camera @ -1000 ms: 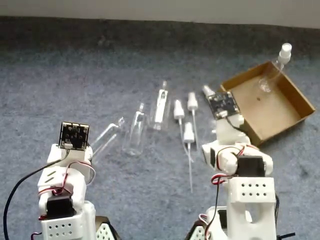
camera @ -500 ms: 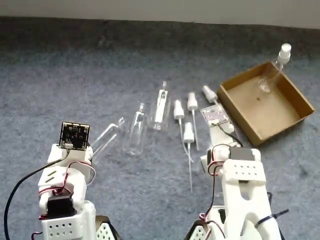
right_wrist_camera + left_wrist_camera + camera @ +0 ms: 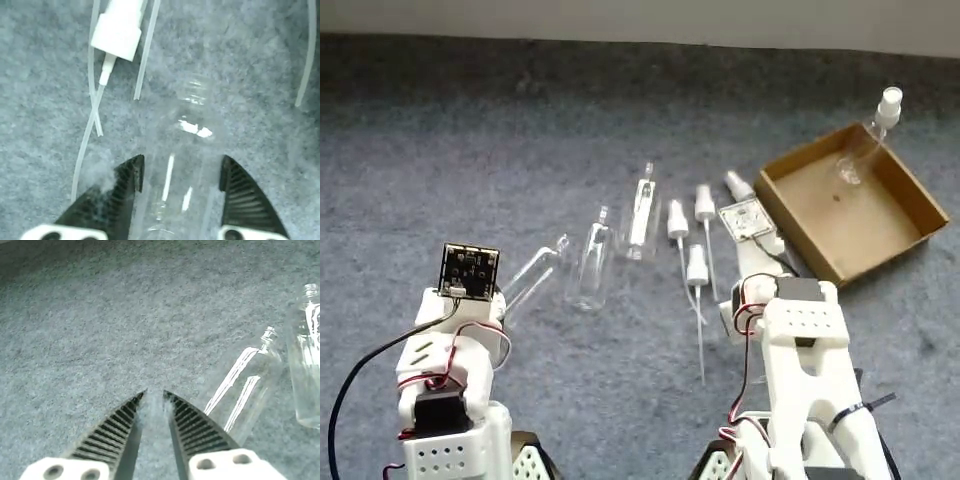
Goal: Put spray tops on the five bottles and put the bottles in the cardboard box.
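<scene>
My right gripper is open and straddles a clear bottle that lies on the grey carpet, neck pointing away from the fingers. A white spray top with its thin tube lies just beyond it. In the high view, three more clear bottles lie left of centre, and several spray tops lie beside the right arm's wrist. The cardboard box at the right holds one capped bottle leaning on its far corner. My left gripper is open by a narrow gap, empty, beside a lying bottle.
Grey carpet covers the table. The loose tubes of the spray tops cross beside the right gripper's fingers. A second bottle lies past the one near the left gripper. Open carpet stretches far left.
The right arm has swung away from the box edge and tipped its wrist down and forward over the carpet near the spray tops. The left arm has kept still.
</scene>
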Controlling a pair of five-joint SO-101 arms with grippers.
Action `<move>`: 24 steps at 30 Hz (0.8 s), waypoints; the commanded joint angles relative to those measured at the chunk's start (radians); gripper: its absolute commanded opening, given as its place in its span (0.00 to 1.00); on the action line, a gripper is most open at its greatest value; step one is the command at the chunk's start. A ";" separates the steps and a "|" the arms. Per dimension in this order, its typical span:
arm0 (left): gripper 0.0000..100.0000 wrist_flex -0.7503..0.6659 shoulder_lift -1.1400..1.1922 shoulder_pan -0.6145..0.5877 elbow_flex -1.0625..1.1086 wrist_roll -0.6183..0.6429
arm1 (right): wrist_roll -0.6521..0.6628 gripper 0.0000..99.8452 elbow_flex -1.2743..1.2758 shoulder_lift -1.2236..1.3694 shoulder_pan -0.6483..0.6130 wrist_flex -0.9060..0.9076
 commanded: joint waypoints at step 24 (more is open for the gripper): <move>0.01 0.000 -0.008 -0.012 -0.004 -0.009 | -0.152 0.29 -0.142 0.101 -0.038 -0.024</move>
